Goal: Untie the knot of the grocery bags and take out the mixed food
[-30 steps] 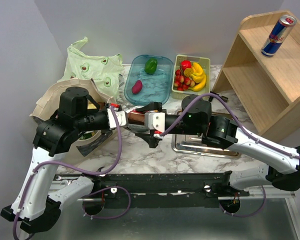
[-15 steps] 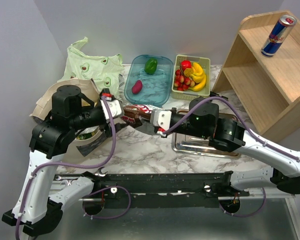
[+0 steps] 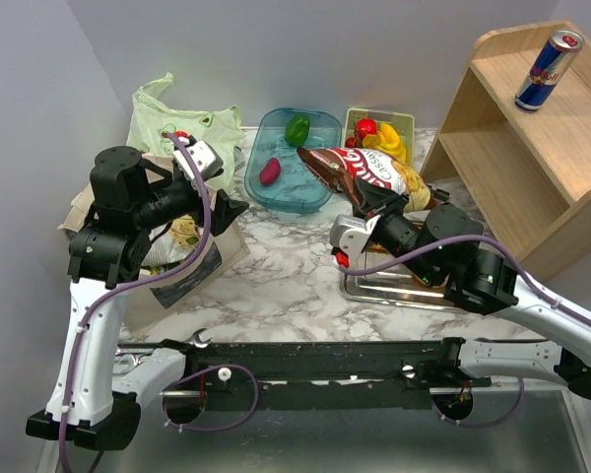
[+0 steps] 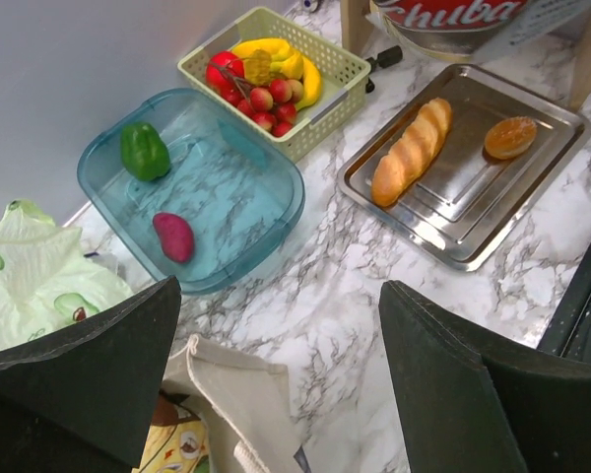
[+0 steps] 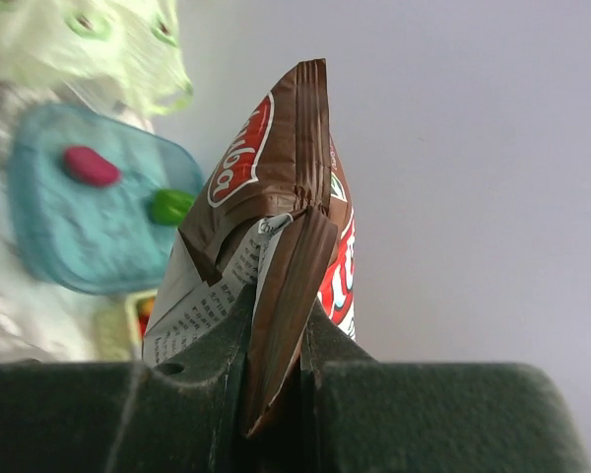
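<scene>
Crisp bag [image 5: 276,197] pinched in R jaws, its end hidden, L jaws wide

One crisp bag [image 3: 367,174], one loaf [image 4: 412,150]

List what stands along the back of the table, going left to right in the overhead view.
green bag → blue tub → yellow basket → wooden shelf

I see a white marble-patterned table [image 3: 286,291] set in a corner of plain pale grey walls [image 3: 394,49], a light wooden shelf unit [image 3: 542,177] at its far right, evenly lit.
</scene>
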Available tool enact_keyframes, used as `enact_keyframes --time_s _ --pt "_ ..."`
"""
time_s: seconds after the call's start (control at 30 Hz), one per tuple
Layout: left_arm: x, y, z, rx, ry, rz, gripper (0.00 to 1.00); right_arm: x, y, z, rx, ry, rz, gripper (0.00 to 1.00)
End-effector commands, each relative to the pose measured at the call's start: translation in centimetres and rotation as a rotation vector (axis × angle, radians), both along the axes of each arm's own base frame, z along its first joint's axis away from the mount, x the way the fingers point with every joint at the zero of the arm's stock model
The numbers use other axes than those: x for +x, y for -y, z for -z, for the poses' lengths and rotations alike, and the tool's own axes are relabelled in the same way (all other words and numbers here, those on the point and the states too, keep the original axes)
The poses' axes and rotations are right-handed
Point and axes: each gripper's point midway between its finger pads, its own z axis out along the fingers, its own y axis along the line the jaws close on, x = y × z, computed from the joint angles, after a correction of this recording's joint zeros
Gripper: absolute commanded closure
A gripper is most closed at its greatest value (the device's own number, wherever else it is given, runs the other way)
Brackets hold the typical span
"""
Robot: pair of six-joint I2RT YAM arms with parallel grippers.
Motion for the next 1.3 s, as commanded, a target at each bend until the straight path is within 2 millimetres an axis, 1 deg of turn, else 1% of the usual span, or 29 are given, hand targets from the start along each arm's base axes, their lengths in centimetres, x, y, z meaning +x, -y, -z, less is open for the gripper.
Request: enact_keyframes --time_s 0.0,0.07,0.13,0.2,0.27,0.33,0.43,0.5,0.6,0.63,0.67,0.7,0.73,0.77,0.93,0.97,1.0,1.03,1.17,1.27 --pt "0.1 1.1 -0.9 -0.067 -0.006 0.051 0.17 1.8 4.0 -3.9 -0.11 0.239 0.215 0.99" --pt "0.4 1.4 -1.1 -0.075 -0.006 0.063 0.17 2.6 4.7 -4.0 -0.129 0.249 0.249 0.99" --pt "0.7 1.7 -1.5 -0.086 -0.009 0.079 0.17 4.0 5.5 -3.8 -0.152 0.251 0.285 0.99" --pt "1.0 2.0 -1.8 -0.098 -0.016 0.094 0.17 6.4 6.9 -3.5 -0.165 0.236 0.344 0.99" --pt "1.2 2.3 -2.1 -0.11 -0.024 0.108 0.17 8.9 7.9 -3.4 -0.155 0.207 0.384 0.99" --pt "1.3 2.5 -2.5 -0.116 -0.025 0.118 0.17 10.9 8.8 -3.4 -0.154 0.194 0.405 0.99" --pt "1.4 2.5 -2.9 -0.117 -0.013 0.119 0.17 13.0 10.1 -2.8 -0.18 0.204 0.406 0.99" --pt "1.4 2.5 -2.7 -0.115 -0.015 0.121 0.17 14.4 11.9 -1.8 -0.21 0.216 0.417 0.99" --pt "1.2 2.5 -2.6 -0.11 -0.014 0.123 0.17 16.0 14.2 -0.5 -0.244 0.218 0.41 0.99" --pt "1.1 2.4 -2.4 -0.105 -0.012 0.123 0.17 16.5 15.5 -0.1 -0.26 0.223 0.422 0.99" --pt "1.0 2.4 -2.3 -0.101 -0.011 0.123 0.17 16.9 15.9 0.8 -0.284 0.223 0.396 0.99" --pt "0.9 2.3 -2.2 -0.097 -0.01 0.122 0.17 17.3 17.3 0.7 -0.3 0.254 0.408 0.99" --pt "0.9 2.3 -2.0 -0.094 -0.013 0.121 0.17 17.7 17.8 1.6 -0.326 0.268 0.395 0.99" --pt "0.9 2.3 -1.9 -0.09 -0.015 0.122 0.17 18.0 18.8 2.1 -0.346 0.276 0.399 0.99" --pt "0.8 2.2 -1.6 -0.083 -0.023 0.12 0.17 20.2 21.9 5.6 -0.416 0.25 0.388 0.99" --pt "0.8 2.2 -1.7 -0.082 -0.022 0.12 0.17 20.7 22.2 6.1 -0.423 0.258 0.38 0.99" --pt "0.7 2.2 -1.7 -0.079 -0.023 0.12 0.17 21.0 22.0 6.3 -0.423 0.265 0.361 0.99" --pt "0.8 2.1 -1.6 -0.077 -0.026 0.118 0.17 21.4 22.6 6.6 -0.427 0.262 0.362 0.99" --pt "0.7 2.0 -1.5 -0.071 -0.029 0.113 0.17 22.6 21.7 8.0 -0.468 0.271 0.291 0.97" --pt "0.7 1.9 -1.5 -0.067 -0.026 0.107 0.17 24.1 22.3 9.3 -0.506 0.259 0.286 0.95"
